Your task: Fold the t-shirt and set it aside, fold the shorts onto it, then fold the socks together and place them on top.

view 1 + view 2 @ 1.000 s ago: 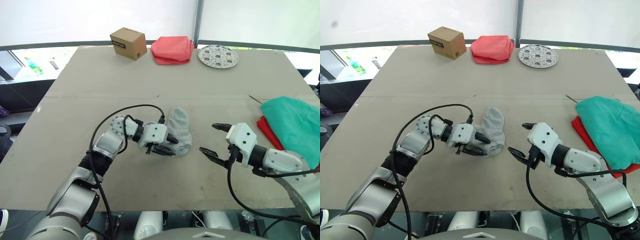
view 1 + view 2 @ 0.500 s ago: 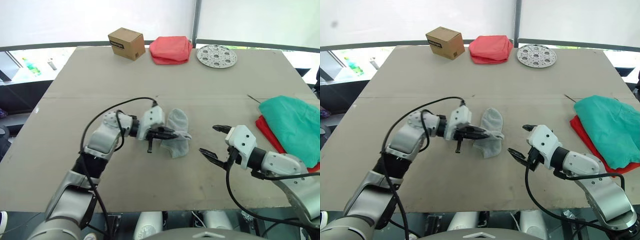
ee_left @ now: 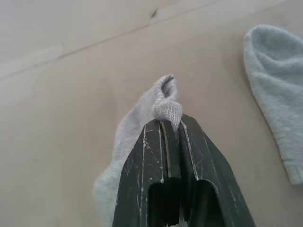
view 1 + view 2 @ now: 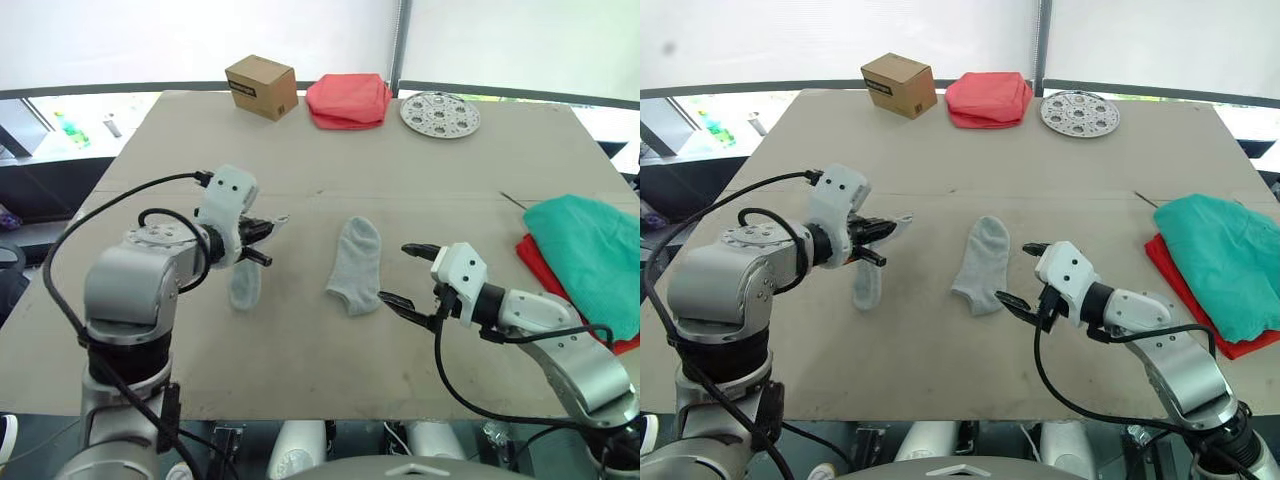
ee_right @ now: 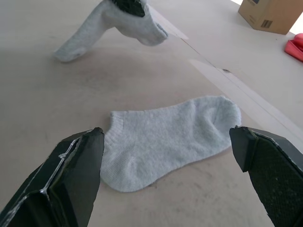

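Your left gripper [image 4: 268, 240] has its jaws pinching one sock [image 4: 244, 285]. Your right gripper [image 4: 406, 274] has its jaws spread wide, just beside the other sock [image 4: 355, 265].

Two light grey knit ankle socks, apart: one sock [image 4: 355, 266] flat mid-table, toe toward far edge; other sock [image 4: 244, 283] hanging by its cuff, toe touching table, nearer left edge. Teal-green fabric shorts [image 4: 588, 250] folded at right edge, lying on bright red fabric t-shirt [image 4: 537, 268], red showing beneath.
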Robot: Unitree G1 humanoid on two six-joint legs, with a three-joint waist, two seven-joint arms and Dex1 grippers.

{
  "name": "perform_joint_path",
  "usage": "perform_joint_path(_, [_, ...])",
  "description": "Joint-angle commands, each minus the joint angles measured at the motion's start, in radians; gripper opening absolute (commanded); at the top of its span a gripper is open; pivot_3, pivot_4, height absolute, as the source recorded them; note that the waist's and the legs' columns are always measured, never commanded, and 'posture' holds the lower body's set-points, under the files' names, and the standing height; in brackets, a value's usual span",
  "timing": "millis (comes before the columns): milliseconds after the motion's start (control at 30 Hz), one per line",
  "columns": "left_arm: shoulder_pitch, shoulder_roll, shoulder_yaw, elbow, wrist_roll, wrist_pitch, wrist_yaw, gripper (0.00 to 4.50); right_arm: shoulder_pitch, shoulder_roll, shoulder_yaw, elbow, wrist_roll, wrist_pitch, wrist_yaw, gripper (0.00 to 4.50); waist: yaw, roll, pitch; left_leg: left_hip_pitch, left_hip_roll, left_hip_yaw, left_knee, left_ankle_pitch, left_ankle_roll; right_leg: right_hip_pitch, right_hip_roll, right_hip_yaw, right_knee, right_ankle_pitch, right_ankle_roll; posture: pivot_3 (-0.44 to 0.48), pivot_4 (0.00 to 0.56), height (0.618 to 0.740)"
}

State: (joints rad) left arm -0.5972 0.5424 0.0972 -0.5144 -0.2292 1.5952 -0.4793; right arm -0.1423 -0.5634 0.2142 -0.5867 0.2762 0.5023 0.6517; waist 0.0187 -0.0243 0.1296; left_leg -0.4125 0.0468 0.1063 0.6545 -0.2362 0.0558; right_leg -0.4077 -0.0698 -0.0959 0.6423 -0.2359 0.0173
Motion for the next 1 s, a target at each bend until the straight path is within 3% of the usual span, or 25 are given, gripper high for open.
perform_joint_path(33, [-0.018,-0.068,-0.048,0.055,0.0,0.019,0.07,1.0,-0.017,0.004,0.004,-0.002,-0.006,-0.035,0.018,4.5,-0.004,0.0,0.0,0.0,0.0,0.0,0.0,0.0,0.0,0.0,0.0,0.0,0.0,0.0,0.0,0.0,0.15,0.74])
perform_joint_path(167, [-0.023,-0.147,0.007,0.185,-0.027,-0.034,0.066,2.94,-0.007,-0.001,0.003,-0.009,-0.01,-0.039,0.024,4.5,-0.006,0.0,0.0,0.001,0.0,0.0,-0.001,0.0,-0.001,0.0,0.0,0.0,0.001,0.002,-0.004,0.0,0.15,0.74])
perform_joint_path(200, [-0.036,-0.151,0.043,0.222,-0.063,-0.045,0.024,3.07,0.003,-0.005,-0.004,-0.015,-0.009,-0.039,0.024,4.5,-0.006,0.0,0.0,0.001,0.0,0.0,-0.001,0.001,-0.001,0.0,0.0,0.0,0.001,0.002,-0.004,0.0,0.15,0.74])
perform_joint_path(300, [-0.085,-0.019,0.089,0.309,-0.218,-0.173,-0.235,3.18,0.022,-0.014,-0.019,-0.023,-0.014,-0.04,0.016,4.5,-0.008,-0.001,0.001,0.0,0.001,0.0,-0.001,0.001,-0.002,-0.001,0.001,0.0,0.001,0.002,-0.004,0.0,0.15,0.74])
perform_joint_path(400, [-0.09,0.159,0.015,0.385,-0.249,-0.414,-0.49,3.18,0.028,-0.013,-0.018,-0.024,-0.018,-0.045,0.012,4.5,-0.015,0.0,0.001,-0.001,0.002,0.0,-0.001,0.002,-0.003,-0.002,0.0,-0.001,0.001,0.002,-0.004,0.0,0.15,0.74])
perform_joint_path(467, [-0.082,0.29,-0.089,0.456,-0.191,-0.661,-0.707,3.18,0.028,-0.007,-0.015,-0.024,-0.019,-0.046,0.009,4.5,-0.015,0.0,0.001,0.0,0.002,0.0,-0.002,0.001,-0.003,-0.002,0.0,-0.001,0.0,0.002,-0.005,0.0,0.15,0.74])
perform_joint_path(600, [-0.083,0.458,-0.316,0.709,0.004,-1.377,-1.079,3.18,0.028,-0.002,-0.021,-0.035,0.003,-0.044,0.027,4.5,-0.007,0.003,0.0,0.0,0.001,0.001,-0.002,0.001,-0.003,-0.002,-0.001,-0.001,0.0,0.0,-0.008,0.0,0.15,0.74])
perform_joint_path(767, [-0.138,0.595,-0.565,0.908,-0.055,-1.763,-1.135,3.18,0.047,-0.019,-0.039,-0.064,0.027,-0.044,0.046,4.5,-0.002,0.002,0.0,-0.002,0.002,0.002,-0.002,0.001,-0.002,-0.004,-0.005,0.001,-0.001,0.0,-0.009,0.0,0.15,0.74])
perform_joint_path(867, [-0.155,0.598,-0.608,1.0,-0.078,-1.925,-1.135,4.46,0.063,-0.028,-0.049,-0.086,0.042,-0.057,0.063,4.5,-0.003,0.002,0.0,-0.003,0.001,0.001,-0.001,-0.002,0.003,-0.004,-0.004,-0.001,-0.001,0.0,-0.009,0.0,0.15,0.74])
perform_joint_path(1000, [-0.14,0.581,-0.625,1.053,-0.106,-2.052,-1.135,4.46,0.073,-0.03,-0.056,-0.099,0.056,-0.077,0.082,4.5,-0.005,0.002,0.0,-0.003,0.001,0.002,-0.001,-0.002,0.004,-0.004,-0.001,0.0,-0.001,0.0,-0.008,0.0,0.15,0.74])
